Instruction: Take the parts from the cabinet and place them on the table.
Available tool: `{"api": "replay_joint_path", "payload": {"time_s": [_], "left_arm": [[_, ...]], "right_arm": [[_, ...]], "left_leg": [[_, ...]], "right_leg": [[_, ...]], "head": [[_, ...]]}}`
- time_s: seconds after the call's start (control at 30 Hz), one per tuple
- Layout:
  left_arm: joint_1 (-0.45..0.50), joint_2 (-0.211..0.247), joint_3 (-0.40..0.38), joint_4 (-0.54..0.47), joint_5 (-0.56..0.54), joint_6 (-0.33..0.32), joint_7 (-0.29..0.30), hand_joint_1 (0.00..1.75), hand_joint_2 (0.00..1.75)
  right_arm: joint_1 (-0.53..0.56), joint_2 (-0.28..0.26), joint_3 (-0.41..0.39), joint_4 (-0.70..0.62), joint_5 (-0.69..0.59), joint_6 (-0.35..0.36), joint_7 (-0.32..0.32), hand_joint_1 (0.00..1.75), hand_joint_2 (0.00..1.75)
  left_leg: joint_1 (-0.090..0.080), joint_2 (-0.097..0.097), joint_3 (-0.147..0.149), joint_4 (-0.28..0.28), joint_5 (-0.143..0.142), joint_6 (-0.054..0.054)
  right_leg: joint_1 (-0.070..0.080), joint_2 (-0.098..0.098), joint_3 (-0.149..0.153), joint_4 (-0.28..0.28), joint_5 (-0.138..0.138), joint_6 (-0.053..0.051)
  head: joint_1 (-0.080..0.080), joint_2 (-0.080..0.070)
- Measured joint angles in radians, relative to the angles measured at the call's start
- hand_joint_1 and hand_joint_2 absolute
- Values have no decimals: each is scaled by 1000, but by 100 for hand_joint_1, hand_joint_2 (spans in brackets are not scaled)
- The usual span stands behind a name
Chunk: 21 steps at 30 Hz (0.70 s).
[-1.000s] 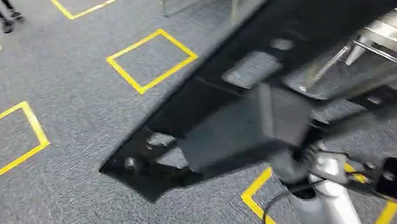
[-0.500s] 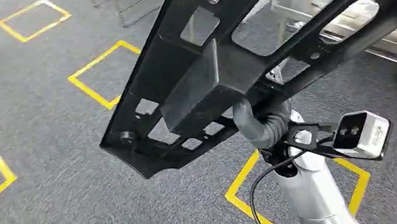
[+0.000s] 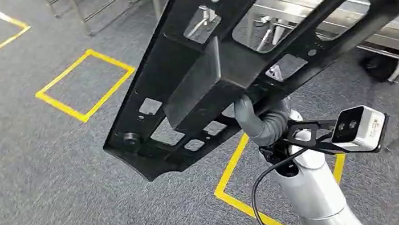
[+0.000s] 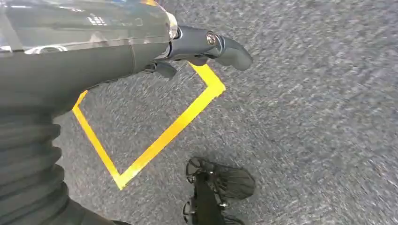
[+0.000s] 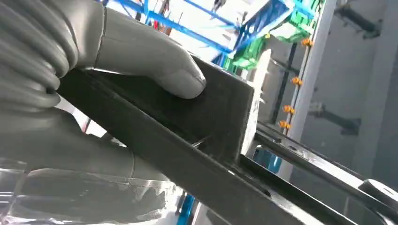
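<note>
A grey, speckled carpet (image 3: 48, 165) covers the floor and is marked with square outlines of yellow tape (image 3: 85, 83), one at far left and another near the robot's right arm. Metal tables (image 3: 339, 9) with tubular steel legs are seen at the far right and far centre. A long, flat black part (image 3: 225, 57), matt and rigid, pierced with rectangular and rounded cut-outs and carrying a boxy block at its middle, is held above the floor, running from near left up to the far right. It is gripped by the right hand (image 3: 264, 120), whose grey ribbed cover curls under the block; in the right wrist view the thick grey thumb (image 5: 155, 61) is pressed onto the part's (image 5: 197, 126) dark edge. The left hand (image 4: 187, 47) hangs over the carpet (image 4: 319, 117) with nothing held and its dark fingers (image 4: 225, 47) loosely extended.
</note>
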State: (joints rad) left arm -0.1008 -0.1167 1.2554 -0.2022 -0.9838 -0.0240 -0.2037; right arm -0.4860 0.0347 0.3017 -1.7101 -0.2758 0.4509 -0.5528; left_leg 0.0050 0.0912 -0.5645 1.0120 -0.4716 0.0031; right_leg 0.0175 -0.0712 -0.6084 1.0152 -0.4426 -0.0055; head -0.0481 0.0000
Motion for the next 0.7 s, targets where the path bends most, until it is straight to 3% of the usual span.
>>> {"api": "replay_joint_path", "payload": {"time_s": [0.1,0.13,0.17,0.2,0.27,0.3,0.33,0.37,0.4,0.43,0.47,0.5,0.6,0.63,0.67,0.7], "left_arm": [[-3,0,0,0,1,0,0,0,175],[-5,0,0,0,2,0,1,0,175],[-7,0,0,0,6,1,1,0,175],[-7,0,0,0,7,1,3,0,175],[-1,0,0,0,9,2,7,0,175],[3,1,0,0,8,3,9,0,175],[5,2,0,0,8,3,10,0,175],[5,2,1,0,8,3,11,0,175],[4,2,1,0,8,3,11,0,175],[3,2,1,0,8,3,11,0,175],[3,3,0,0,7,3,11,0,175],[3,4,0,0,7,3,12,0,175],[2,5,0,0,7,3,14,0,175],[0,1,0,0,8,2,14,0,175],[-3,6,1,0,9,2,14,0,175],[-2,6,1,0,9,2,14,0,175]], "right_arm": [[0,-4,-1,9,0,2,-6,175,175],[3,-5,-2,11,-1,3,-8,175,175],[1,-5,-2,13,-4,7,-11,175,175],[0,-3,-2,15,-6,12,-12,175,175],[7,-3,0,19,-9,16,-16,175,175],[13,-3,2,19,-10,17,-16,175,175],[18,-4,2,20,-10,18,-18,175,175],[22,-4,3,20,-10,18,-19,175,175],[23,-4,3,20,-10,18,-21,175,175],[22,-4,3,20,-10,18,-24,175,175],[23,-4,3,20,-10,18,-26,175,175],[22,-5,3,20,-11,18,-27,175,175],[25,-7,3,20,-11,18,-27,175,175],[25,-10,3,19,-11,18,-27,175,175],[24,-11,3,19,-13,18,-27,175,175],[22,-12,3,20,-13,19,-27,175,175]], "left_leg": [[0,32,14,-9,-2,-17],[3,14,12,-5,-10,-24],[5,-36,7,18,-28,-26],[8,-67,-27,92,-71,-27],[8,-81,-108,255,-137,-32],[8,-81,-133,297,-140,-34],[8,-82,-136,294,-122,-34],[8,-83,-119,245,-82,-32],[9,-88,-87,167,-34,-30],[10,-108,-43,66,17,-26],[14,-158,-19,15,16,-20],[17,-165,-11,-3,12,-19],[7,-139,-11,0,15,-4],[21,-123,-8,-12,22,5],[20,-114,-6,-15,23,9],[19,-103,-6,-16,22,13]], "right_leg": [[2,36,-1,-7,3,-13],[-15,45,11,-19,11,-20],[-14,54,14,-25,12,-23],[-15,62,15,-24,13,-27],[-14,89,14,-23,12,-29],[-13,102,14,-22,11,-29],[-13,117,15,-20,11,-29],[-14,132,15,-17,9,-28],[-14,145,15,-14,8,-25],[-16,158,16,-9,5,-21],[-17,168,13,-5,2,-17],[-13,179,7,2,2,-12],[-22,208,1,-9,11,8],[-16,208,0,-5,7,12],[-10,152,-11,21,-13,17],[-13,114,-40,79,-49,20]], "head": [[0,0],[0,0],[0,0],[0,0],[0,0],[0,0],[0,0],[0,0],[0,0],[0,0],[0,0],[0,0],[0,0],[0,0],[1,0],[0,0]]}}
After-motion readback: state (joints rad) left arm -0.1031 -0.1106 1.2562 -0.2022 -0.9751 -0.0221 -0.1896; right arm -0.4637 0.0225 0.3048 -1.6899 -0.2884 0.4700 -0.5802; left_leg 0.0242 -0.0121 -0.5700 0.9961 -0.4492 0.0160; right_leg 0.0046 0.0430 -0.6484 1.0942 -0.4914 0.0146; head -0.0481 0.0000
